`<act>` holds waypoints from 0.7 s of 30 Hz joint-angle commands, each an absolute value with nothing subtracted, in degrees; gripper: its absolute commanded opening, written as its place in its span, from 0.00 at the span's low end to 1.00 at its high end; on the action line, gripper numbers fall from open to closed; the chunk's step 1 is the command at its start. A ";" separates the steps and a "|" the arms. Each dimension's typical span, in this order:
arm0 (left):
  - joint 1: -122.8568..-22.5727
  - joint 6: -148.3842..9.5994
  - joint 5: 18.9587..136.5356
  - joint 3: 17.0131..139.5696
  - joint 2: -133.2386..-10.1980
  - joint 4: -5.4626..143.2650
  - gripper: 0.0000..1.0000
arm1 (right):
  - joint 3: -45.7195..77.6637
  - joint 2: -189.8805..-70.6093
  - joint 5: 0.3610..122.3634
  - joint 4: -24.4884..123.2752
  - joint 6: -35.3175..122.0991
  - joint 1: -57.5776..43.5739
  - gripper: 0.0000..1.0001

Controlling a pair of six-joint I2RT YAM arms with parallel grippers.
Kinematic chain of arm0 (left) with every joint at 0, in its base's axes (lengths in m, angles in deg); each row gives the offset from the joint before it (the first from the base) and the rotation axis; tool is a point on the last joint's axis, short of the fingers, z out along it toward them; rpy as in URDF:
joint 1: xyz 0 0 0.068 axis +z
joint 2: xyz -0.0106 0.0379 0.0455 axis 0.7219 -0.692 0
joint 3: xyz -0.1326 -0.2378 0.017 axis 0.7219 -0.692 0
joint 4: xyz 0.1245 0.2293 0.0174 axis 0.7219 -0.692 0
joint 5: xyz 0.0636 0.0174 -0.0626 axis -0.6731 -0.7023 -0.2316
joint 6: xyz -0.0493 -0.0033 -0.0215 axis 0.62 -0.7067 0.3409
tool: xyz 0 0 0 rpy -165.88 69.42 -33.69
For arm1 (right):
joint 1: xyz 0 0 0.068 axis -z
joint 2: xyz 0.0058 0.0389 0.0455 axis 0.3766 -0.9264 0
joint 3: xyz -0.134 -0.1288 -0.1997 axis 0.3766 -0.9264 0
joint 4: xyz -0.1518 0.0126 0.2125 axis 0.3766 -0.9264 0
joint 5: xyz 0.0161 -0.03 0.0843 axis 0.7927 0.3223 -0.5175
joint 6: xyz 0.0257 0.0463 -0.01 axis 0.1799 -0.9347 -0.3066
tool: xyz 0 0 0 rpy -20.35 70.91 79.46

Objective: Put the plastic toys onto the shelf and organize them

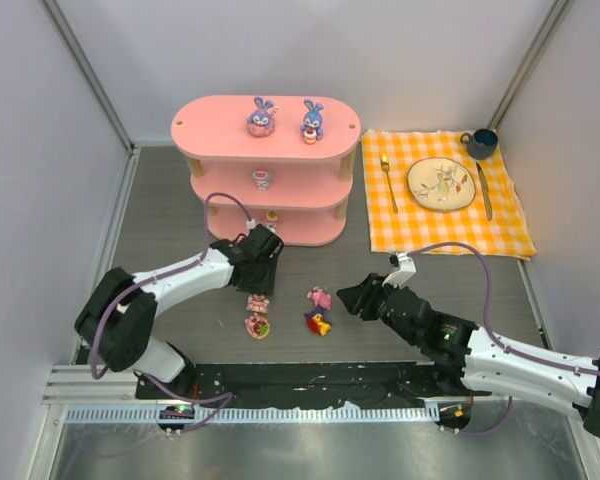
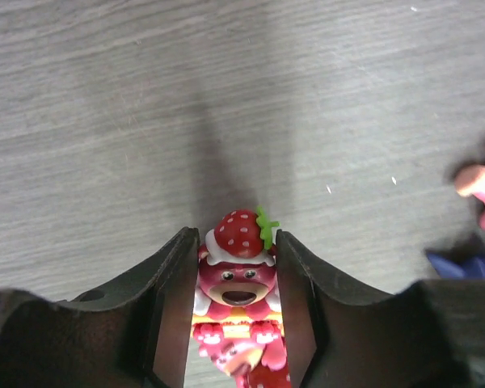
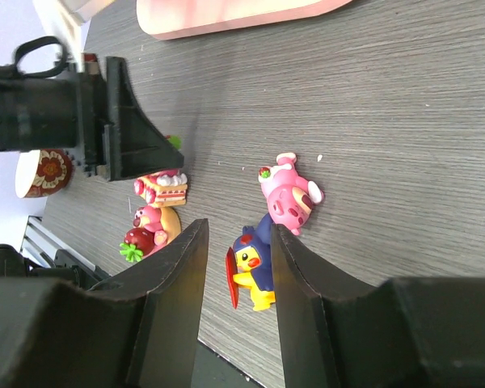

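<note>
The pink three-tier shelf [image 1: 220,140] stands at the back with two blue-purple bunnies [image 1: 261,117] [image 1: 312,121] on top, a small pink toy [image 1: 263,178] on the middle tier and another [image 1: 272,214] on the bottom tier. My left gripper [image 1: 260,272] is shut on a pink strawberry bear toy [image 2: 237,279], low over the table. A round pink toy [image 1: 257,326] lies just in front of it. My right gripper [image 1: 352,299] is open; a red-yellow-purple toy [image 3: 255,263] lies just ahead between its fingers, untouched, with a pink toy [image 3: 287,194] beside it.
An orange checked cloth [image 1: 505,225] lies at the right with a plate [image 1: 441,184], fork [image 1: 388,182], knife [image 1: 485,190] and blue cup [image 1: 481,143]. Grey walls close in the left, right and back of the table.
</note>
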State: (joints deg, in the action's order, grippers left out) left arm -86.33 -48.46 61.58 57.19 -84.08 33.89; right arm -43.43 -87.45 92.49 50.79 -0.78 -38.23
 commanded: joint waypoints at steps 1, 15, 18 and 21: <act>-87.44 -46.87 61.67 54.65 -74.02 35.06 0.00 | -43.14 -87.92 94.23 51.75 -1.21 -38.08 0.43; -87.96 -39.75 49.72 38.29 -52.48 44.39 0.00 | -42.26 -90.47 92.91 52.71 -0.86 -38.08 0.43; -88.23 -39.31 48.84 38.29 -48.62 44.12 0.00 | -42.35 -90.82 92.82 52.89 -1.12 -38.08 0.43; -88.49 -39.31 46.65 40.04 -43.10 42.63 0.00 | -42.44 -90.91 92.82 53.06 -1.12 -38.08 0.43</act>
